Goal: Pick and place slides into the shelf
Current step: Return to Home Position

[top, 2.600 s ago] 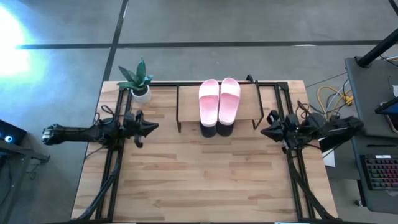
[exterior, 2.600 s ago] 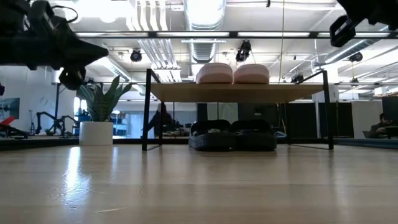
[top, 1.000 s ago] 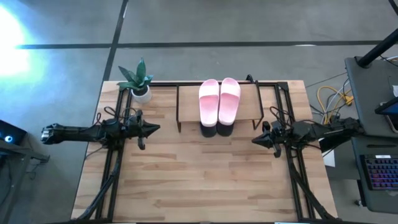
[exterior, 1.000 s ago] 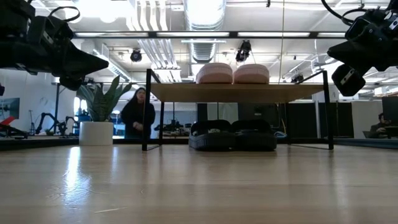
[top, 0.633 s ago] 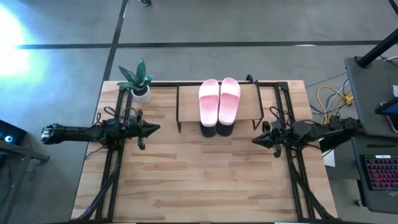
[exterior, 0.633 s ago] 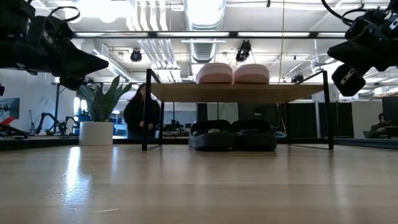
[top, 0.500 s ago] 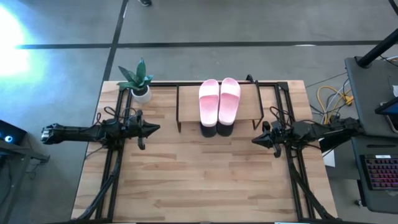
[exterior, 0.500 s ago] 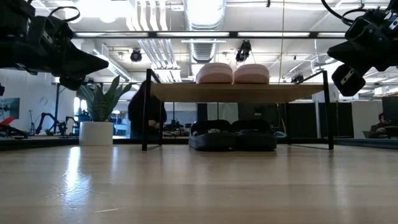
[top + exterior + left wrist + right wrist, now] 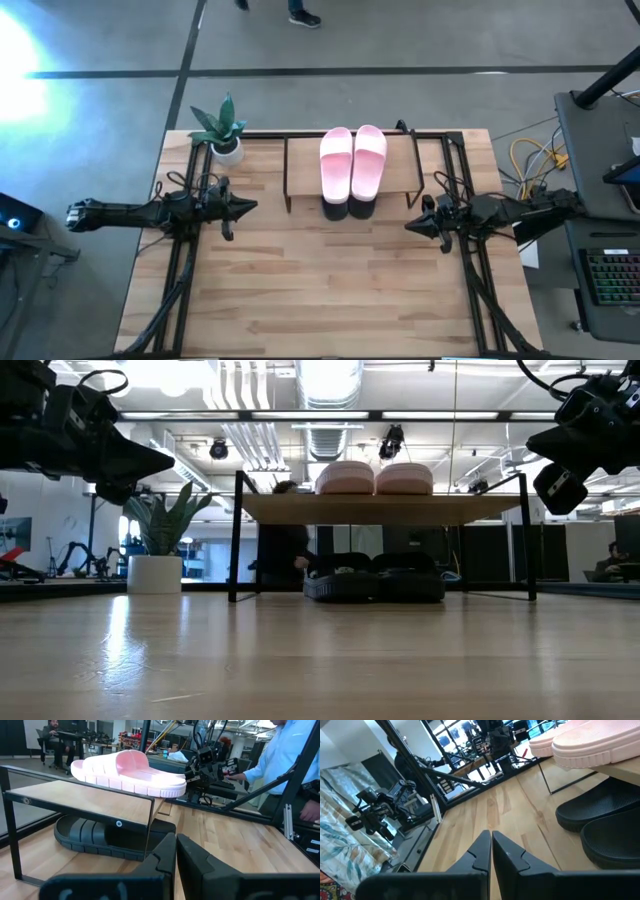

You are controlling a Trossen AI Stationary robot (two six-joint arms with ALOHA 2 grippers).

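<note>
Two pale pink slides (image 9: 352,162) sit atop the low black-legged wooden shelf (image 9: 303,165), dark olive-black slides (image 9: 375,582) beneath.
Left gripper (image 9: 247,206) and right gripper (image 9: 410,224) hover flanking it over the bench (image 9: 320,285), both pinched narrow, empty.

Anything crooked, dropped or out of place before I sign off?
Nothing stands out. The pink slides lie side by side on the shelf, the black slides sit paired beneath it, ends poking out slightly. The left gripper and right gripper hang shut and empty at the sides.
</note>
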